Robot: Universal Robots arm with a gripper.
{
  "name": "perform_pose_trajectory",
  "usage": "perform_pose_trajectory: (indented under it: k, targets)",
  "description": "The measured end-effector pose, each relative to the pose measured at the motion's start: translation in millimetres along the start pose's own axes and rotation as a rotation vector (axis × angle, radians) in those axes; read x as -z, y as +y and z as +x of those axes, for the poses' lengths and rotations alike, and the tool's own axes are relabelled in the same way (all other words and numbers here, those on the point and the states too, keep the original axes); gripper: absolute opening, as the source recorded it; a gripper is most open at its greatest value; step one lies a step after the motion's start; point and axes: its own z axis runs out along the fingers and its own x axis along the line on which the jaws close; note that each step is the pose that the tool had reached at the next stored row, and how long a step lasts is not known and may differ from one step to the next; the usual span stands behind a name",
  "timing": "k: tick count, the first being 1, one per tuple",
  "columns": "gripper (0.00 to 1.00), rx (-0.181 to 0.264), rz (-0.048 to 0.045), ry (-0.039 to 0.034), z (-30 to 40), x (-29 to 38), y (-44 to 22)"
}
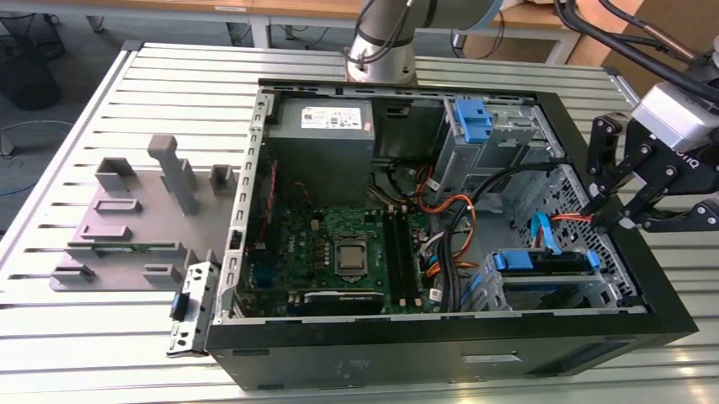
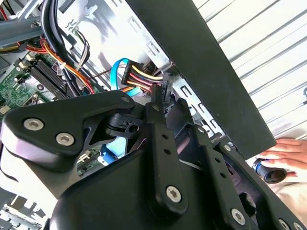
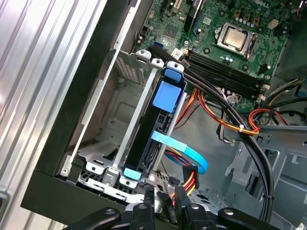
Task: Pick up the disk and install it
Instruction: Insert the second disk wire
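The disk [image 1: 545, 263] sits on edge in the drive cage [image 1: 612, 290] at the front corner of the open computer case, on the exterior view's right. Its blue rails and blue tab show, and its dark edge [image 3: 151, 134] stands between the cage's metal slides in the first wrist view. My gripper [image 1: 615, 223] hangs just beyond the disk's cable end, over the case's side wall. In the second wrist view the gripper [image 2: 170, 108] is shut on a black cable connector [image 2: 165, 86] that carries yellow, red and black wires. A blue flat cable [image 3: 192, 155] loops beside it.
The case [image 1: 450, 353] lies open on a slatted metal table, with the motherboard [image 1: 337, 244], a grey power-supply box [image 1: 320, 126] and bundled cables [image 1: 472, 219] inside. A grey fixture [image 1: 135, 219] with a green circuit strip [image 1: 124, 246] lies on the exterior view's left. A person's hand [image 2: 283, 153] rests outside the case wall.
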Motion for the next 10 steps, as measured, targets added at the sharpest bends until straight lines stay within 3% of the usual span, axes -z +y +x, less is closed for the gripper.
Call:
perform_pose_trajectory:
  k: [10]
  targets:
    - [0.31,0.008,-0.005,-0.0016,-1.3,-1.6,-6.4]
